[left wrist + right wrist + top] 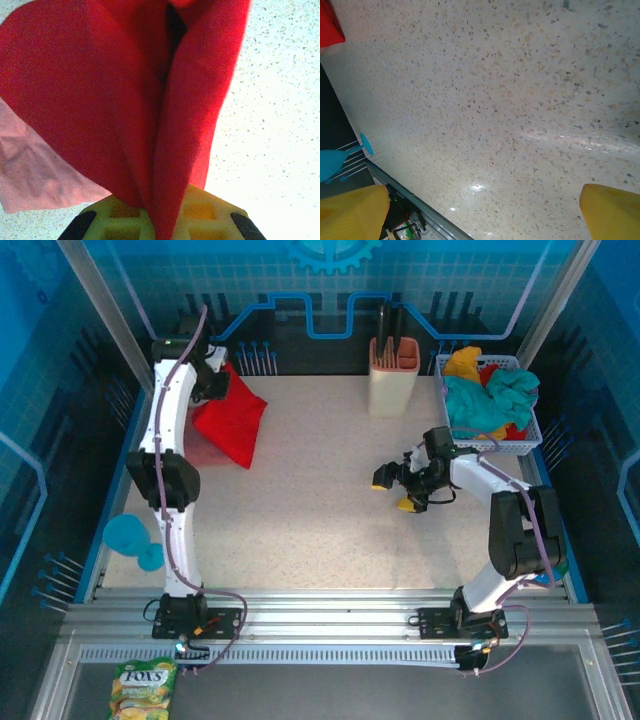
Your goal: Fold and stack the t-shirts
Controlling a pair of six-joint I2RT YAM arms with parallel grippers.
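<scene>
Two t-shirts sat at the table's far left: one red t-shirt (232,418), lifted at one end into soft hanging folds, and one dusty pink t-shirt (30,170) lying flat beneath it. The left gripper (210,380) pinched the red cloth, fingers pressed together. The right gripper (397,490), its two yellow pads (355,210) spread wide, hovered over the glossy speckled table (320,540). Blue gridded walls (200,280) enclosed it. One white lattice basket (500,445) held crumpled teal, yellow and red cloth.
</scene>
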